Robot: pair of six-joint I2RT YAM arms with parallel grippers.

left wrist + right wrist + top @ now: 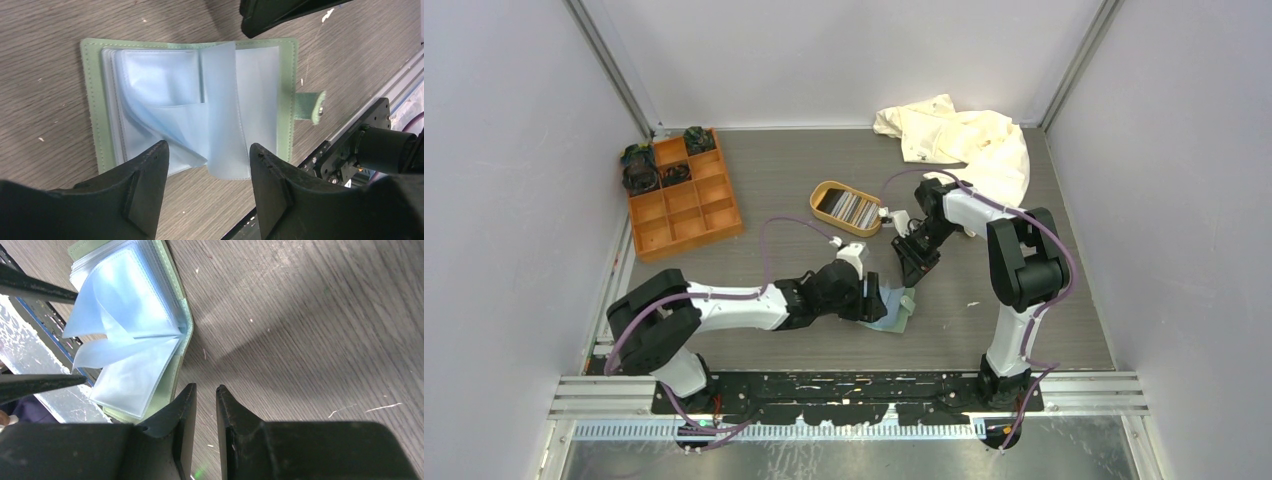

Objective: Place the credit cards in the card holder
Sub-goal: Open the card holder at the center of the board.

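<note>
Sage-green and lying open on the desk (804,170) by my left arm, the card holder (165,80) had its clear sleeves fanned up, and none showed a card (as far as I could see through them). The credit cards (852,209) sat in the oval tray (819,190), well apart, so I judged all the filling was left. My left tool (209,150) stood apart at the holder's edge, gripping nothing. My right tool (205,389) was almost together, its slit empty. The cards were too small to count.
</note>
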